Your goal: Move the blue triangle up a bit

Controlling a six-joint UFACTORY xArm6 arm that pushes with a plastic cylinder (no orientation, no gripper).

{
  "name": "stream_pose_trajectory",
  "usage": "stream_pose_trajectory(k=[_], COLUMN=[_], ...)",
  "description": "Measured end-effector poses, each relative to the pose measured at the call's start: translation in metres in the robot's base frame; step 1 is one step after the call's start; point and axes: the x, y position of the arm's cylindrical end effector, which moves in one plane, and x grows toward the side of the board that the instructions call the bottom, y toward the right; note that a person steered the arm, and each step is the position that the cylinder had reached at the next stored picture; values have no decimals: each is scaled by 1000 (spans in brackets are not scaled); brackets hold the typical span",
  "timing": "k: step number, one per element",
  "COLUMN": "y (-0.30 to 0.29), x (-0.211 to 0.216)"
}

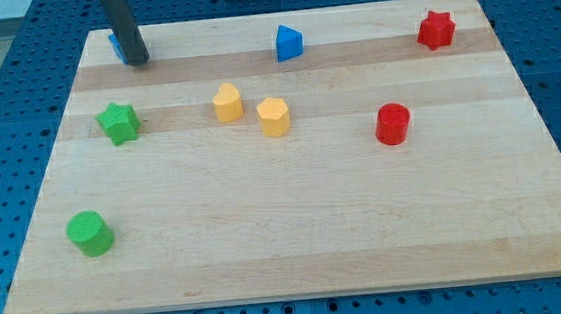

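Note:
The blue triangle (289,43) sits near the view's top, a little right of the middle of the wooden board (297,236). My rod comes down at the top left, and my tip (137,61) rests on the board there, far to the left of the blue triangle. A second blue block (113,43) is mostly hidden behind the rod, touching or very near it; its shape cannot be made out.
A green star (118,123) lies below my tip. A yellow heart (227,103) and a yellow hexagon (273,116) sit near the middle. A red cylinder (392,124) is right of the middle, a red star (436,29) at the top right, and a green cylinder (90,233) at the lower left.

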Motion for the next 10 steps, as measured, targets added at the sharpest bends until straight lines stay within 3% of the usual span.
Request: stream_pose_trajectory(k=[2, 5, 7, 8, 10], y=[0, 123, 145, 204, 218], x=[0, 13, 50, 55, 57])
